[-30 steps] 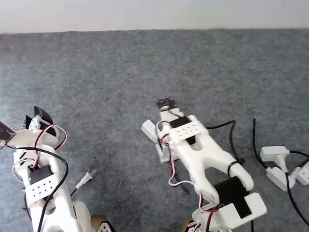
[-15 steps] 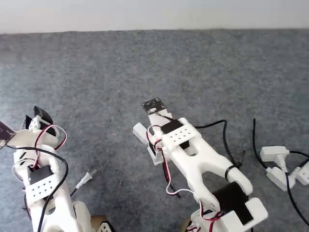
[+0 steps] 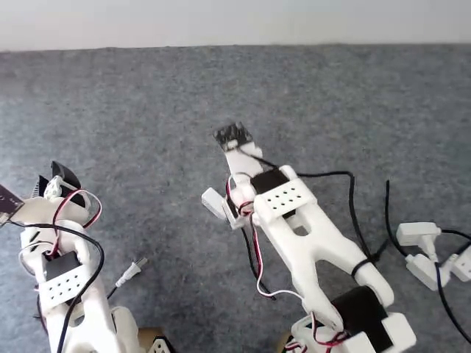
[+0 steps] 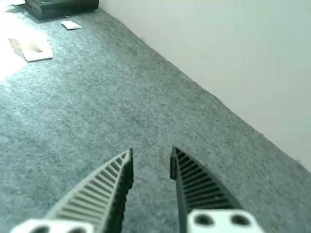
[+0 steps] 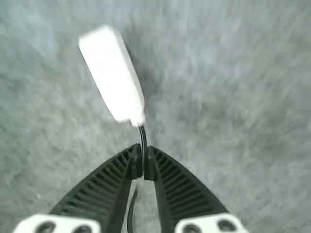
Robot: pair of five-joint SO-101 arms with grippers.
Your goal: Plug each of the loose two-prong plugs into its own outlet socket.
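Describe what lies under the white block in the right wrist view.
Grey carpet shows around the white block, whose cord the right tool pinches; the patch beneath is covered.

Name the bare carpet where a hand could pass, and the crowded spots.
Free: the broad carpet band between the wall and the arms; also the patch between left arm and right arm, beyond the loose plug. Crowded: the right edge, with white sockets and black cords.
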